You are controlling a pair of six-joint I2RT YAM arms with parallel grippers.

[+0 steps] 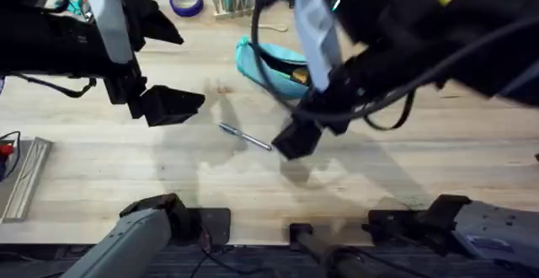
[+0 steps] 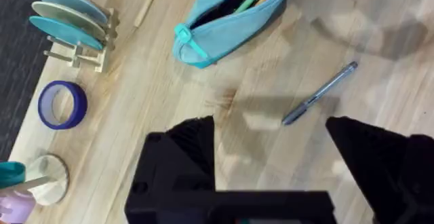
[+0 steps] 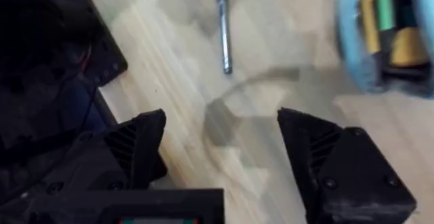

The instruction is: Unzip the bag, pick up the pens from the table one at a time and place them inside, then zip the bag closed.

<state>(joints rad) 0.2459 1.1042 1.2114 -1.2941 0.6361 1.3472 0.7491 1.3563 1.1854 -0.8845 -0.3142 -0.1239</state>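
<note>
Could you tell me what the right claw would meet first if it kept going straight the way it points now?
Probably bare table, just short of the silver pen. The right claw is open and aimed down at the wood, the pen lying beyond its fingertips; depth is unclear.

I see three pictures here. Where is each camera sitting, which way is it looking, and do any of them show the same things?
Overhead: fixed above the arm bases, looking down and forward over the table; both arms show.
Left wrist: rides the left arm, looking down past the open left gripper at the silver pen and open bag.
Right wrist: rides the right arm, looking down past the open right gripper.
Shared: all three show the silver pen and bag.
</note>
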